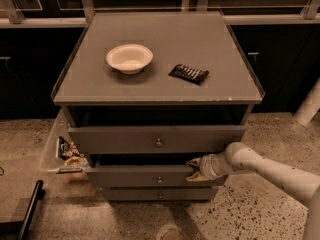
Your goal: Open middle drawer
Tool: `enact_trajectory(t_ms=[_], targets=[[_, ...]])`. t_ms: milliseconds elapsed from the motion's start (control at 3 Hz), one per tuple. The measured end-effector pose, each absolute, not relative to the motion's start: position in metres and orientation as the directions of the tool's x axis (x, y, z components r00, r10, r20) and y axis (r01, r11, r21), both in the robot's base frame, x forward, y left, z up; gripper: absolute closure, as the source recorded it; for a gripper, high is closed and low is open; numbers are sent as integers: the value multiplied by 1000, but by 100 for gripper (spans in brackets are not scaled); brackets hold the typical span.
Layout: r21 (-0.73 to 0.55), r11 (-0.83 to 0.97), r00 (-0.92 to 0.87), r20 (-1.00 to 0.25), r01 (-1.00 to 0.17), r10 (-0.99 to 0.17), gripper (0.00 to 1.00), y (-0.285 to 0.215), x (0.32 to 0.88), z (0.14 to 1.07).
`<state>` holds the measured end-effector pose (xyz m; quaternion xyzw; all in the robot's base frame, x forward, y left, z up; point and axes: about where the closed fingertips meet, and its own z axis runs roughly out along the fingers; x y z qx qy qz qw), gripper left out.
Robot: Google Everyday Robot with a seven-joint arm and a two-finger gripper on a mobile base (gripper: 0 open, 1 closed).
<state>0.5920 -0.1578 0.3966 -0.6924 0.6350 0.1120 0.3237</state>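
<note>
Gripper (194,170) is at the upper edge of the middle drawer (135,176), on the right part of its front, to the right of the small round knob (159,179). It touches this edge or is very close to it; if it is clenched or released I cannot tell. The light-coloured arm (260,166) reaches to it from the lower right corner, low above the floor (240,214).

The middle drawer is the second of three in the front of the grey desk (165,36). It is open a little: its front stands forward of the bottom drawer (135,194), and a dark gap shows over its upper edge. The top drawer (120,140), with the taller front and its own knob (159,143), is just above the gripper and is also pulled out a little, with a dark opening between it and the top of the desk. The bottom drawer has the lowest front and sits furthest back.

On top of the desk stands a pale bowl (129,58), left of centre, and a dark flat packet (188,73) lies to the right of it, apart from the bowl. On the left side of the desk hangs a clear bin (52,151) with some snack packets (70,153) inside. A black bar (30,210) lies on the floor in the lower left corner, and a white post (310,104) stands at the right edge
</note>
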Motion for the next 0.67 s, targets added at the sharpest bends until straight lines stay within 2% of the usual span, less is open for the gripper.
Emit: enact_trajectory(t_ms=[333, 667], targets=[[-306, 16, 168, -566, -952, -807, 86, -158, 592, 397], [-306, 16, 168, -566, -952, -807, 62, -158, 592, 397]])
